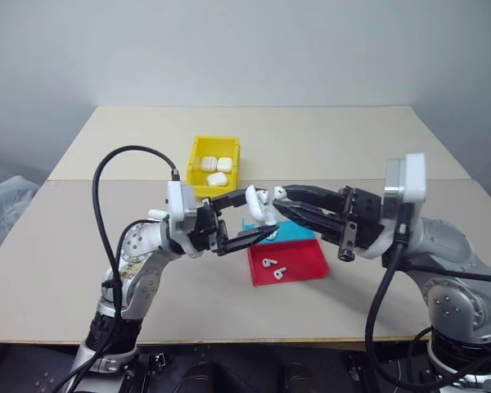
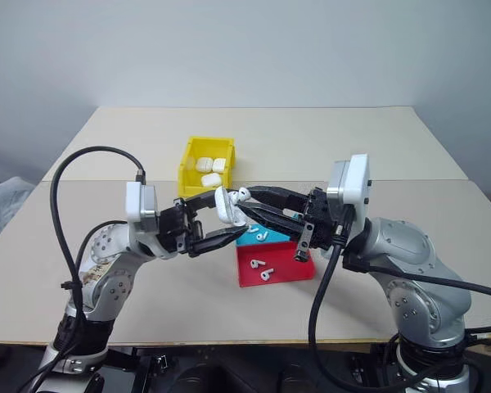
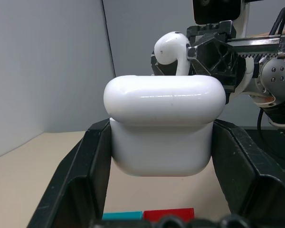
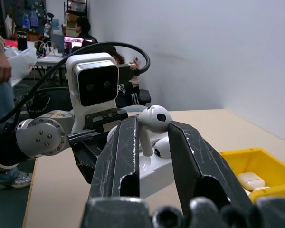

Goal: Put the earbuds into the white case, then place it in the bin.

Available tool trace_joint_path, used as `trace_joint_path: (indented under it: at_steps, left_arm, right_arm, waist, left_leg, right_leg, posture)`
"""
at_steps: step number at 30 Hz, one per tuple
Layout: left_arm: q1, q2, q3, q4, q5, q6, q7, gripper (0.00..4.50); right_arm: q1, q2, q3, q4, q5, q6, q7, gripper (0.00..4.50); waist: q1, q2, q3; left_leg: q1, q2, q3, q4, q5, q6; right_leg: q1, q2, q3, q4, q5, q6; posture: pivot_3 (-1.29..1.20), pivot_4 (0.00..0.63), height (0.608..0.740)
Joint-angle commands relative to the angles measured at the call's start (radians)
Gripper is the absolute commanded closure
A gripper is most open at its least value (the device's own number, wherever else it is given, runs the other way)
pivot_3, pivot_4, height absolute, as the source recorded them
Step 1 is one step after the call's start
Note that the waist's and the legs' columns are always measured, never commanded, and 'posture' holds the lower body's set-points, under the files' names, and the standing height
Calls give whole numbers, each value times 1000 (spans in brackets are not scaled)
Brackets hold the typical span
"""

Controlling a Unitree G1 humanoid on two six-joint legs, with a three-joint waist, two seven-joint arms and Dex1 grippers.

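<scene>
Left gripper (image 1: 258, 219), centre frame, pinches open white case (image 1: 262, 209) in mid-air. Right gripper (image 1: 280, 199) pinches one earbud (image 1: 279, 193) just above case; second earbud (image 4: 162, 148) looks already seated. Judgement: mid-loading; insert, lid closing, drop into bin left. Yellow bin (image 1: 195, 159), upper centre, already holds three cases (image 1: 216, 169). Red tray (image 1: 303, 264) below holds two earbuds (image 1: 274, 267); teal tray (image 1: 293, 232) beside it. Left wrist view: case pressed between both fingers (image 3: 80, 180). Right wrist view: people in background.
</scene>
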Motion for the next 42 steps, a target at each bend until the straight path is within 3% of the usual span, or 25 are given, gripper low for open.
trace_joint_path:
  at_steps: [1,27,31,33,42]
  left_arm:
    - [-13,0,18,-33,-31,-4,-8,1707]
    - [-12,-16,1,-38,-43,-5,-16,1707]
    - [-11,-22,2,-40,-42,-11,-14,1707]
    - [-11,-24,2,-41,-42,-10,-14,1707]
    - [-5,-10,-6,-8,-4,-23,-25,1707]
  right_arm:
    - [6,-17,3,-30,17,-47,13,3438]
    - [41,-73,72,4,-29,-139,61,3438]
    - [45,-85,80,-6,-47,-147,61,2499]
    - [47,-96,96,-8,-84,-158,60,1800]
    - [65,-181,-3,16,-37,-179,118,1800]
  waist:
    - [0,0,0]
    - [3,0,0]
    - [3,0,0]
    - [3,0,0]
    - [5,0,0]
  left_leg:
    - [0,0,0,0,0,0]
    - [0,0,0,0,0,0]
    - [0,0,0,0,0,0]
    - [0,0,0,0,0,0]
    - [0,0,0,0,0,0]
  right_leg:
    - [0,0,0,0,0,0]
    - [0,0,0,0,0,0]
    - [0,0,0,0,0,0]
    - [0,0,0,0,0,0]
    - [0,0,0,-1,0,0]
  posture:
    - [0,150,740]
    - [0,150,740]
    - [0,150,740]
    - [0,150,740]
    - [0,150,740]
